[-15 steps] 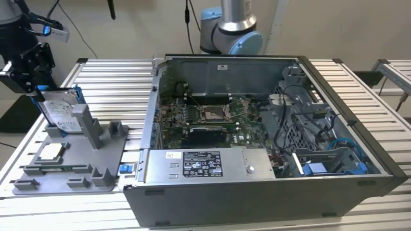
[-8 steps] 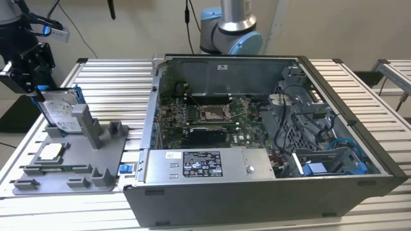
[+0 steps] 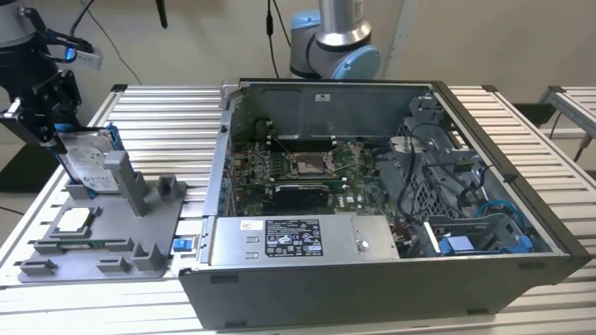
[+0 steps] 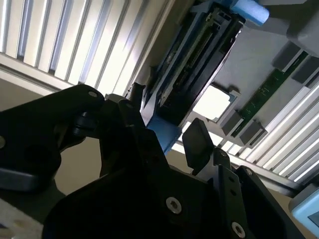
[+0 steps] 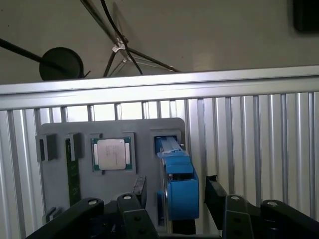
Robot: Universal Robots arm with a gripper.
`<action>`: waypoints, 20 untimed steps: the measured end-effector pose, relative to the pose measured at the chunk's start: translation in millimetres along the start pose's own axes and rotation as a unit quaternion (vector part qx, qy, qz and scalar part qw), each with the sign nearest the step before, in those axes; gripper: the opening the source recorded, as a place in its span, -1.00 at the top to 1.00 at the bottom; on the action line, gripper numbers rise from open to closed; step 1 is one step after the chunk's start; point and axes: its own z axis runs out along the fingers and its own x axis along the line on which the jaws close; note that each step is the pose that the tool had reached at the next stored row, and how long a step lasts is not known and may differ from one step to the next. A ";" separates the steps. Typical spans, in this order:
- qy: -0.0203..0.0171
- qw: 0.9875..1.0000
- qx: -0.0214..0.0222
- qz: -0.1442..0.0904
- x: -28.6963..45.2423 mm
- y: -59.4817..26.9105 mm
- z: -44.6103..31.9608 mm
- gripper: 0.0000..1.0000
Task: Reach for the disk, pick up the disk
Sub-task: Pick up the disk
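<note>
Blue-framed disk (image 3: 88, 166) stands on edge in a slot of the grey fixture (image 3: 112, 248), just beside the fixture's chip (image 3: 75, 220) pocket. The fixture sits on the slatted tabletop (image 3: 167, 118), and the open computer case (image 3: 373, 279) is next to the fixture, clear of the grasp.

Gripper (image 5: 175, 188) is spread and straddles the disk's top edge over the fixture, with one of the fingers (image 5: 215, 193) on each flat side. Both wrist views show the disk running edge-on between them. The first wrist view shows a thin gap on either side, so my read is no contact yet.

Judgement: reach is basically done, pinch not made.

How to do it well:
- Centre over the fixture slot so both pads land together. An off-centre close would shove the disk against the slot wall.
- Keep the pads square to the flat faces. A skewed close racks the disk in the fixture.
- Go deep enough for full pad contact, but stay off the fixture's uprights.
- The plastic frame looks slick, so a rim-only pinch risks slip.
- Pull straight along the slot, no tilt, until the disk is clear of the fixture.
</note>
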 end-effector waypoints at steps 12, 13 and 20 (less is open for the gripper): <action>-0.001 1.000 0.000 -0.007 0.2 1.8 22.0 -1.00; -0.001 1.000 0.000 -0.008 0.3 1.9 23.8 -1.00; -0.007 1.000 0.000 -0.017 0.4 2.8 34.0 -1.00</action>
